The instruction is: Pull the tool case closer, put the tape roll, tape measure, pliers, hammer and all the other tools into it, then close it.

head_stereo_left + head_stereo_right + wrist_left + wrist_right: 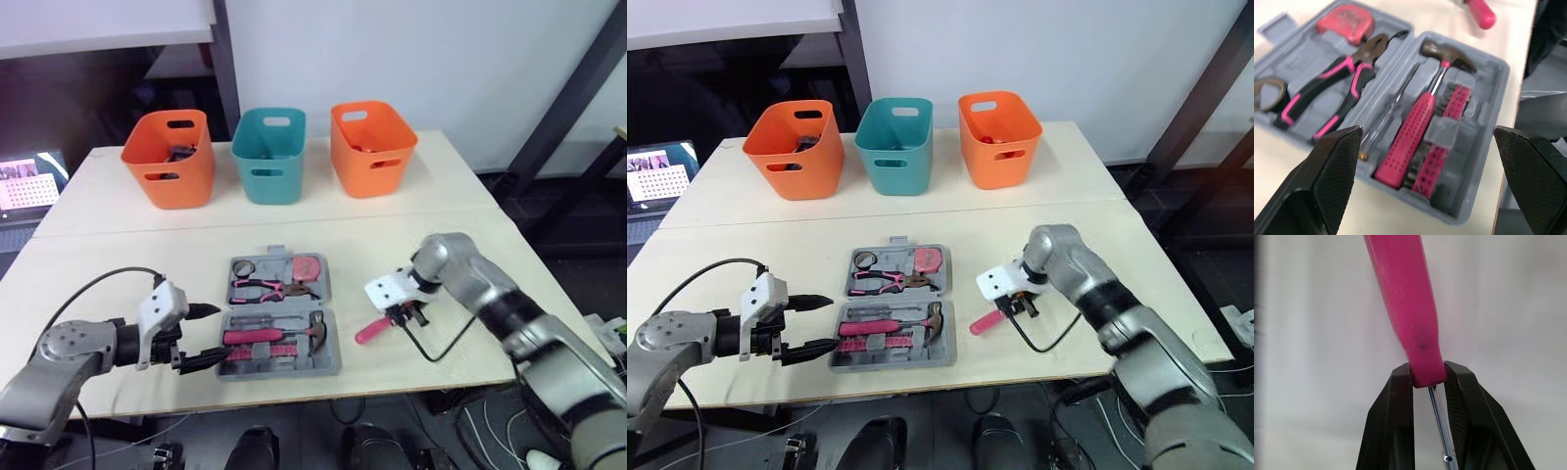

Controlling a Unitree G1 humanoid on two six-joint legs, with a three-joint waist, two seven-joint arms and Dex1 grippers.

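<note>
From the head, the open case (pixel 327 286) lies near the table's (pixel 441 215) front edge, about midway along it; the screwdriver (pixel 373 330) is just off the case's right side, clamped in the right gripper (pixel 406 315), its pink handle slanting toward the front edge and the case's front right corner; so the case lies to its left, and the right arm is nearer; the left gripper (pixel 204 335) hangs spread wide at the case's front left corner, holding nothing; in the left wrist view, hammer (pixel 1422 120) and pliers (pixel 1332 93) lie seated in their moulded slots; in the right wrist view, the fingers (pixel 1396 431) pinch the handle's end where the metal shaft begins, the shaft running back between them.
</note>
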